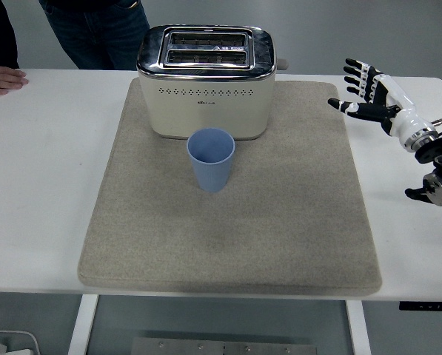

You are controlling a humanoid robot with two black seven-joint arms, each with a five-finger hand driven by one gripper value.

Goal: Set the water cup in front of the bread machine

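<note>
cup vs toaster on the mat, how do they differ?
The water cup is blue and matte; the bread machine is cream with a shiny chrome top. The cup is far smaller and round, the machine boxy. The cup has one open mouth, the machine two slots. Both stand upright on the beige mat.

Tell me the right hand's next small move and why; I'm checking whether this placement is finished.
Probably just retreat to rest at the right edge. The blue cup stands upright on the mat before the toaster, and the right hand is open, clear of it.
</note>
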